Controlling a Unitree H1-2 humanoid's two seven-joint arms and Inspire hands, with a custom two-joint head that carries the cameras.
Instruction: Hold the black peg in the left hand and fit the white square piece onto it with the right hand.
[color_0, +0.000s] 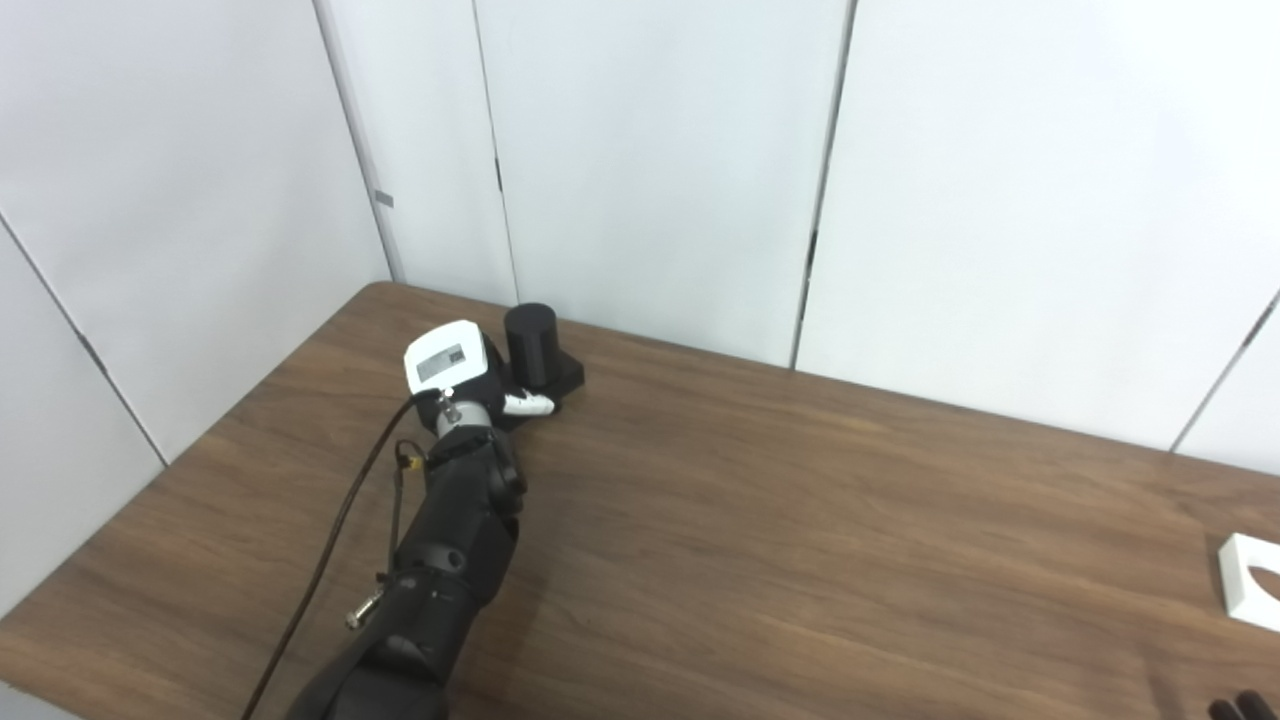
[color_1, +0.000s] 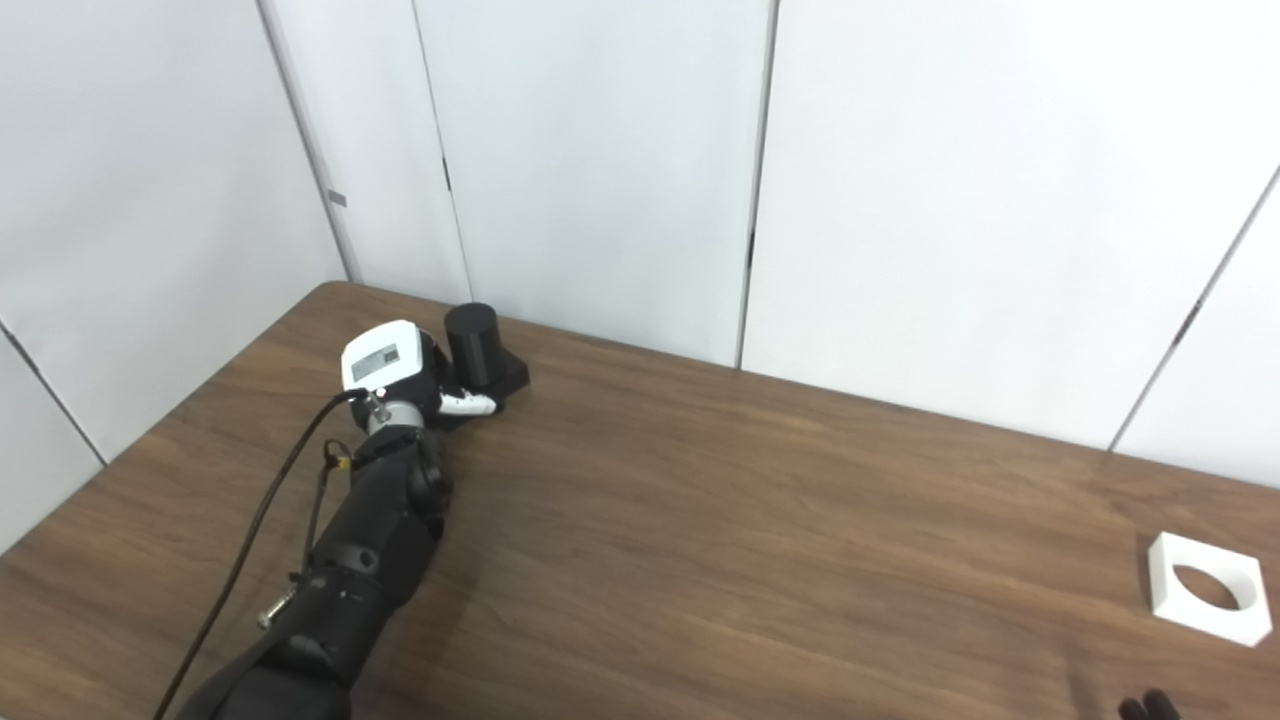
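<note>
At far-left desk (color_1: 700, 560) corner, left robot hand (color_0: 470, 375) is at black peg (color_0: 532, 345); grip can't be confirmed, peg not lifted. White square piece (color_1: 1208, 601) lies far right, untouched. Right robot hand (color_1: 1148, 707): only tips visible, state unclear. Fitting pending.

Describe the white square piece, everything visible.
The white square piece is a flat, thick block, matte white like plastic, with a large round hole through its middle showing the table beneath. It lies flat near the table's right edge, corners slightly turned relative to that edge. Nothing touches it but the tabletop; dark fingertips of the right hand sit at the bottom edge, apart from it. The left eye view crops its right side.
</note>
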